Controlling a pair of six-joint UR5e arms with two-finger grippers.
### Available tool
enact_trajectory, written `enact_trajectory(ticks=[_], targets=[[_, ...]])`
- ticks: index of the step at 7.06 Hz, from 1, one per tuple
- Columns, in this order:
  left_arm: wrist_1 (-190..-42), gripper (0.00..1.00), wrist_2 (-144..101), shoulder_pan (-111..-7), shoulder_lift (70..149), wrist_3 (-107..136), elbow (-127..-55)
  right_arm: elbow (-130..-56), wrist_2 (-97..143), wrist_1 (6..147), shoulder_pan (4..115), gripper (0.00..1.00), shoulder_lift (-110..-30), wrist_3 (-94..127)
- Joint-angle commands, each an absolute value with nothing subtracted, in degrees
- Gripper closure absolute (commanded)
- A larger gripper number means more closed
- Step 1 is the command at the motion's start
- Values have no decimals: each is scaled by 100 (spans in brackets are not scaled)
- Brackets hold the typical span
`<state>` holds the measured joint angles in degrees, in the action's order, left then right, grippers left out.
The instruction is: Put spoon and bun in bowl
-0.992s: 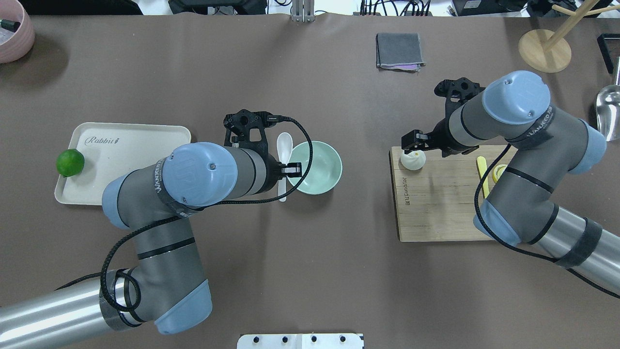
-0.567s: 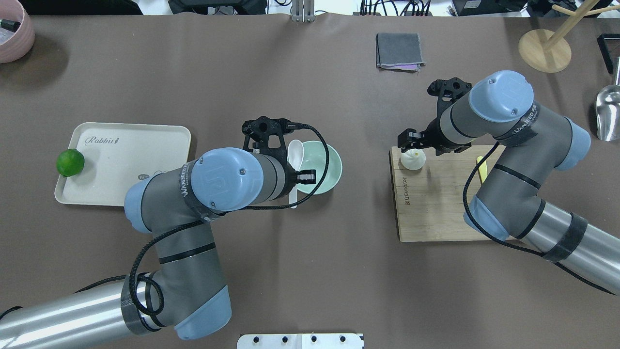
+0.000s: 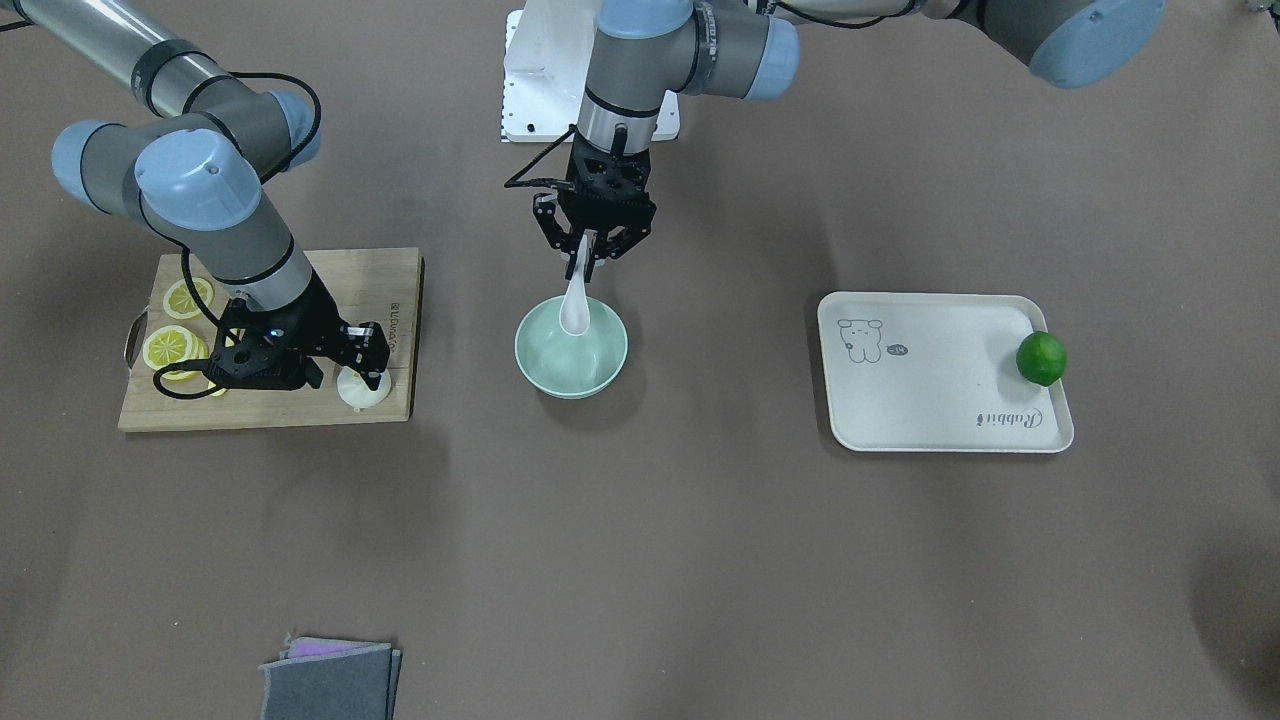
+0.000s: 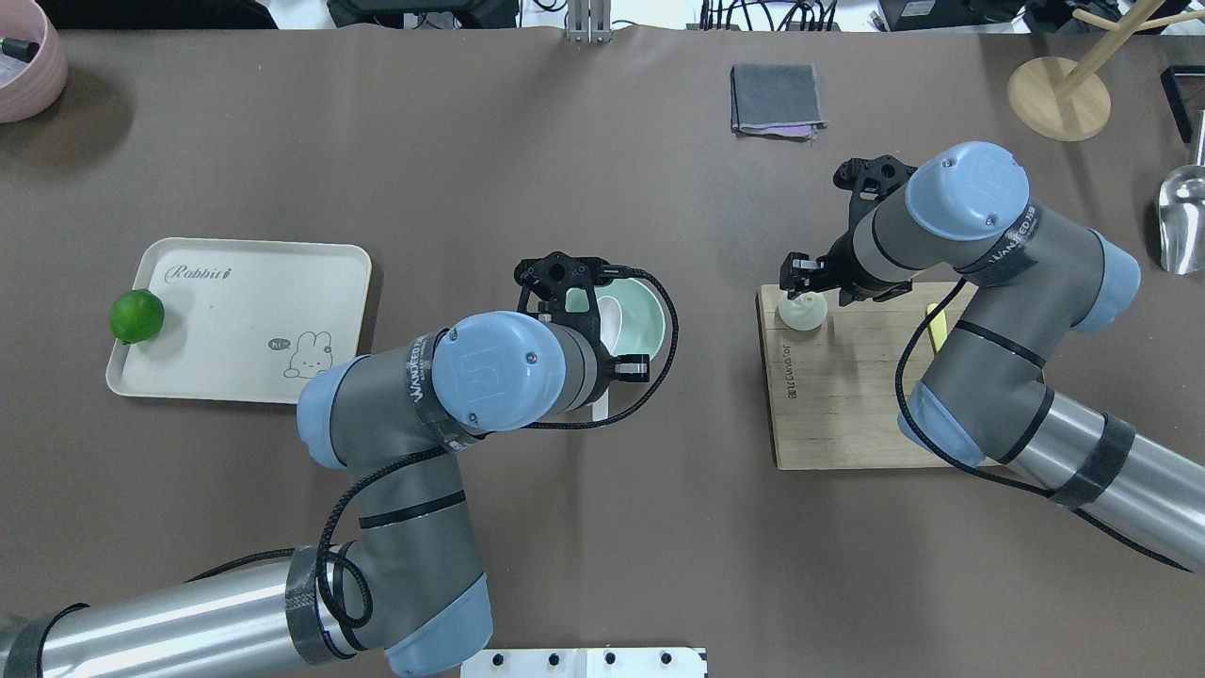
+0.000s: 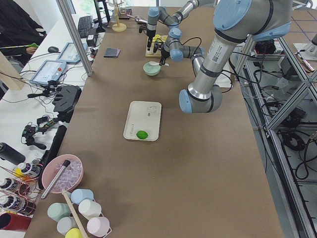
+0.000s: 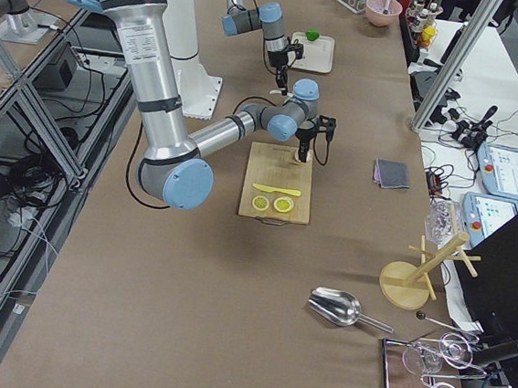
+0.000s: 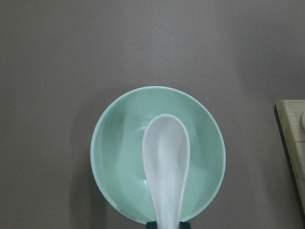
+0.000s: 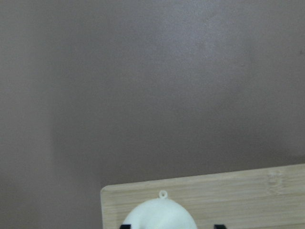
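Spoon (image 3: 574,308), small white ceramic soup type: hangs scoop-down over the round pale mint-green bowl (image 3: 523,352). Its handle is clamped in the left gripper (image 3: 588,252), at the bowl's 12 o'clock in the front-facing view. The scoop sits inside the rim; contact with the bowl floor cannot be told. Gripping the handle end likely lets the scoop enter first and clear the rim on release.

Round white steamed bun (image 3: 360,394) rests on the wooden cutting board (image 3: 300,412), at 9 o'clock from the bowl and well apart. Right gripper (image 3: 364,372) straddles it, jaws apart, not yet pinching per the wrist view.

The bowl stands on the brown desk (image 3: 700,550) between both arms, probably so each can reach it.
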<state>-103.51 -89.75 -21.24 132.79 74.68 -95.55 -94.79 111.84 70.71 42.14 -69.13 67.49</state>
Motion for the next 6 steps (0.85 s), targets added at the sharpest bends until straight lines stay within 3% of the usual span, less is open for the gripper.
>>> enact_trajectory(ticks=[1,2,3,4,5,6], targets=[[-10327,100,-8974,-2109,13315,7462,-9510,-9466,11171,7093,4184,48,-6856,6863],[-10327,100,-8974,-2109,13307,7462,-9510,-9457,11171,7101,4166,52,-6838,6873],[-10327,100,-8974,-2109,13298,7445,-9510,-9457,11171,7110,4149,72,-6838,6873],[-10318,100,-8974,-2109,13289,7436,-9510,-9466,11171,7102,4148,100,-6838,6873],[-10318,63,-8982,-2109,13289,7436,-9466,-9475,11180,7102,4148,100,-6812,6873],[-10353,1,-8974,-2109,13306,7470,-9475,-9483,11188,7102,4183,100,-6794,6873]])
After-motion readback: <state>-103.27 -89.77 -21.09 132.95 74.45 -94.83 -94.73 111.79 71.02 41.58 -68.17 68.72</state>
